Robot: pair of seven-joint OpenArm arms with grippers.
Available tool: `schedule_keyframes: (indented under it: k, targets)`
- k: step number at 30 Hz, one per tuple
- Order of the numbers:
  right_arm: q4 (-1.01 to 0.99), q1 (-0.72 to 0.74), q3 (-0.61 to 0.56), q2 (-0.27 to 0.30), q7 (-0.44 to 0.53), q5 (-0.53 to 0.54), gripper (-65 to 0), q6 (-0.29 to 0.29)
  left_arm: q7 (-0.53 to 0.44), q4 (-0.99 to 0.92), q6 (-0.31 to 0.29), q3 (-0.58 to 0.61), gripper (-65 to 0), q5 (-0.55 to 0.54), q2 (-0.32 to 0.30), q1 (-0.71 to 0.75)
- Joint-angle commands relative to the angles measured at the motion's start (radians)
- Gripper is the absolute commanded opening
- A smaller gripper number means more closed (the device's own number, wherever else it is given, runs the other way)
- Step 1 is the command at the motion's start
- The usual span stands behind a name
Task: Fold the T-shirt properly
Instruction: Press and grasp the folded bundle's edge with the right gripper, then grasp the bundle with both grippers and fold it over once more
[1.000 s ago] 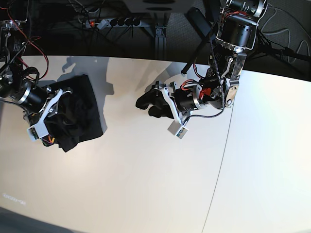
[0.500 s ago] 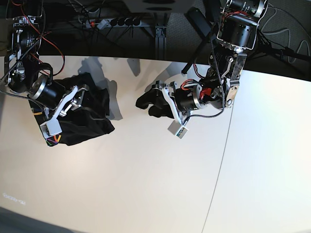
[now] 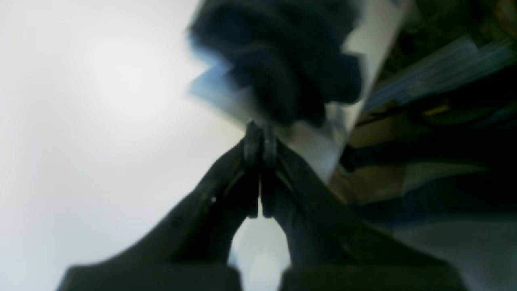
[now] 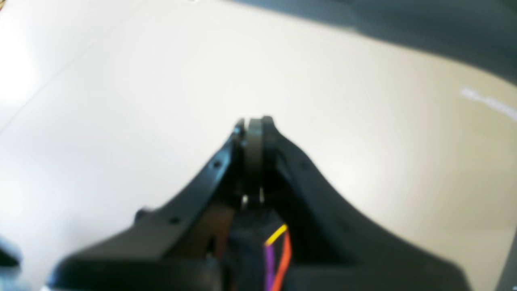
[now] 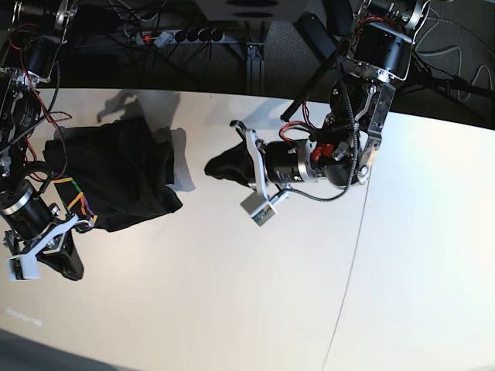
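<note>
The black T-shirt (image 5: 124,174) lies bunched on the white table at the far left of the base view, its rainbow print (image 5: 75,199) on the corner nearest the front. My right gripper (image 5: 71,269) is in front of that corner, jaws shut. In the right wrist view the right gripper (image 4: 255,123) points over bare table, and black fabric with coloured lines (image 4: 274,250) sits at the base of the jaws. My left gripper (image 5: 212,166) is shut and empty above the table middle, to the right of the shirt. The left wrist view shows the left gripper (image 3: 258,131) shut, with the blurred shirt (image 3: 282,60) beyond.
A seam (image 5: 352,255) runs across the table on the right. A power strip (image 5: 186,35) and cables lie behind the back edge. The left arm's body (image 5: 309,162) hangs over the table middle.
My right gripper has swung up and toward the front left, drawing the printed corner of the shirt with it; the shirt lies wider. My left gripper has shifted slightly left.
</note>
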Motion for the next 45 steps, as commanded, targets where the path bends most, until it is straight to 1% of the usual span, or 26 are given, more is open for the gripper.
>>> schedule_keyframes:
  k: [1, 4, 7, 10, 14, 17, 19, 23, 26, 30, 33, 35, 38, 40, 42, 45]
  targets:
    - [-0.024, 0.041, 0.006, 0.016, 0.024, 0.003, -65.0, 0.06, -0.01, 0.012, -0.024, 0.047, -65.0, -0.005, 0.014, 0.0]
    - [-0.171, 0.122, 0.005, 0.016, 0.042, 0.002, -65.0, 0.06, -0.051, 0.012, -0.024, 0.182, -65.0, 0.077, 0.05, -0.001]
    - [-0.336, 0.205, -0.002, 0.016, 0.049, -0.001, -65.0, 0.061, -0.117, 0.011, -0.024, 0.281, -65.0, 0.144, 0.099, -0.001]
    - [-0.481, 0.269, -0.053, 0.016, 0.049, -0.031, -65.0, 0.061, -0.136, 0.011, -0.024, 0.336, -65.0, 0.202, 0.158, 0.0]
    - [-0.597, 0.306, -0.184, 0.017, 0.05, -0.071, -65.0, 0.061, -0.159, -0.014, -0.024, 0.361, -65.0, 0.259, 0.24, -0.001]
    - [-0.619, 0.313, -0.268, 0.023, 0.058, -0.114, -65.0, 0.061, -0.248, -0.064, -0.024, 0.359, -65.0, 0.32, 0.245, -0.01]
    - [-0.618, 0.313, -0.301, 0.036, 0.065, -0.138, -65.0, 0.061, -0.284, -0.109, -0.024, 0.359, -65.0, 0.351, 0.245, -0.027]
    - [-0.618, 0.319, -0.31, 0.072, 0.068, -0.144, -65.0, 0.061, -0.311, -0.217, -0.024, 0.359, -65.0, 0.369, 0.245, -0.084]
    - [-0.618, 0.323, -0.31, 0.095, 0.064, -0.144, -65.0, 0.061, -0.357, -0.29, -0.024, 0.359, -65.0, 0.369, 0.245, -0.124]
    - [-0.618, 0.303, -0.31, 0.13, 0.005, -0.133, -65.0, 0.061, -0.381, -0.348, -0.024, 0.359, -65.0, 0.374, 0.245, -0.132]
    - [-0.619, 0.298, -0.31, 0.153, -0.069, -0.087, -65.0, 0.061, -0.394, -0.381, -0.024, 0.358, -65.0, 0.436, 0.245, -0.154]
    - [-0.618, 0.298, -0.309, 0.179, -0.116, -0.04, -65.0, 0.061, -0.41, -0.41, -0.024, 0.357, -65.0, 0.47, 0.245, -0.185]
    - [-0.615, 0.264, -0.309, 0.25, -0.14, 0.063, -65.0, 0.061, -0.449, -0.467, -0.024, 0.346, -65.0, 0.503, 0.245, -0.24]
    - [-0.615, 0.226, -0.309, 0.299, -0.148, 0.127, -65.0, 0.061, -0.472, -0.517, -0.024, 0.314, -65.0, 0.503, 0.245, -0.277]
    - [-0.615, 0.187, -0.308, 0.333, -0.171, 0.167, -65.0, 0.061, -0.48, -0.572, -0.024, 0.261, -65.0, 0.503, 0.245, -0.314]
    - [-0.615, 0.129, -0.305, 0.359, -0.216, 0.205, -65.0, 0.061, -0.489, -0.647, -0.024, 0.179, -65.0, 0.51, 0.245, -0.369]
